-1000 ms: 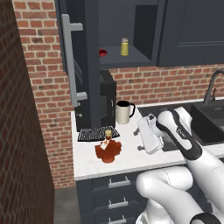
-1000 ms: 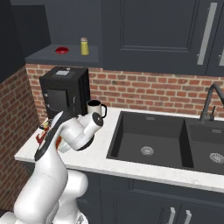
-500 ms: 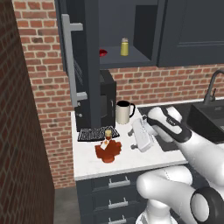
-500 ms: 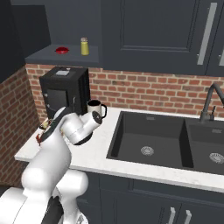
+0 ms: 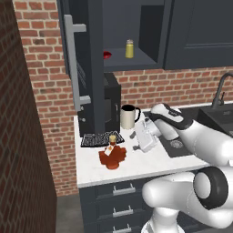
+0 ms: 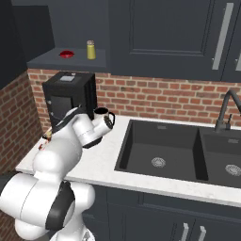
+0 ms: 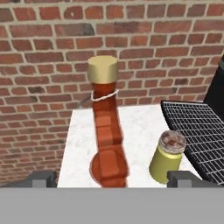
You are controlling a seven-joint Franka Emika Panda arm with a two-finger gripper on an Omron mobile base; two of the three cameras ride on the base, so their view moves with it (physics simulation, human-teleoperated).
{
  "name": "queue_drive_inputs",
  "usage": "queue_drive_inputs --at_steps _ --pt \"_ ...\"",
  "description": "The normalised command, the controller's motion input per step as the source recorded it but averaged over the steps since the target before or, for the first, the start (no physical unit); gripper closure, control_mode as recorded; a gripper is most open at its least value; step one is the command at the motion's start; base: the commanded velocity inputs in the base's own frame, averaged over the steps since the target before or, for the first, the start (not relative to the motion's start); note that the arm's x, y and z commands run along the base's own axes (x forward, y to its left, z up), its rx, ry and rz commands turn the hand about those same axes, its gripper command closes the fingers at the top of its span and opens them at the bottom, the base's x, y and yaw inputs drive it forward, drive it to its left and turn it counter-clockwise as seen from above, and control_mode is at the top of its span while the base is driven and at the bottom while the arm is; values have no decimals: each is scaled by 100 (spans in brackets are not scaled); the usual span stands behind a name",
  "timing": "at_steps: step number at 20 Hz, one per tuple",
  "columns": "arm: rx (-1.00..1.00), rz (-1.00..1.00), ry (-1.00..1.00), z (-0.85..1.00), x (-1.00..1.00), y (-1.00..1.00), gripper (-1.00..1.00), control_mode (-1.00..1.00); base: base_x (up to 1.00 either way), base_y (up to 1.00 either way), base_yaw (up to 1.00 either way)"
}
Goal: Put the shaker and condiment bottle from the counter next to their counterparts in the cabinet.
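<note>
In the hand view the condiment bottle (image 7: 107, 131), red-orange with a yellowish cap, stands upright dead ahead on the white counter (image 7: 135, 127). The olive-yellow shaker (image 7: 168, 158) stands just right of it, beside a black grate. My gripper (image 7: 113, 178) is open, its fingertips (image 7: 41, 178) spread wide and nothing between them. From the left base view the gripper (image 5: 138, 140) hangs low over the counter, just right of the bottle (image 5: 113, 157) and not touching it. Above, the cabinet (image 5: 136, 27) stands open with a bright yellow shaker (image 5: 129, 48) and a small red bottle (image 5: 107, 54) on its shelf.
A cream mug (image 5: 129, 116) stands behind my hand, by the black coffee machine. The open cabinet door (image 5: 79, 63) with its silver bar handle juts out over the counter's left end. A dark sink (image 6: 160, 150) lies to the right. A brick wall closes the left side.
My hand has slid a little left along the counter toward the condiment bottle. The jaws stayed open, and the bottle and shaker have not moved.
</note>
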Motion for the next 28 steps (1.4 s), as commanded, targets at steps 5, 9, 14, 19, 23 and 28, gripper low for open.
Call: queue_drive_inputs --at_steps 5,9,14,19,23,28 --pt "2 2 0 -1 5 16 -100 -100 0 0 0" --pt "0 6 0 -1 0 13 -100 -100 0 0 0" --pt "0 7 0 -3 0 11 -100 -100 0 0 0" --pt "0 3 0 -3 0 8 -100 -100 0 0 0" --pt "0 0 0 -6 0 9 -100 -100 0 0 0" --pt "0 0 0 -22 0 12 -100 -100 0 0 0"
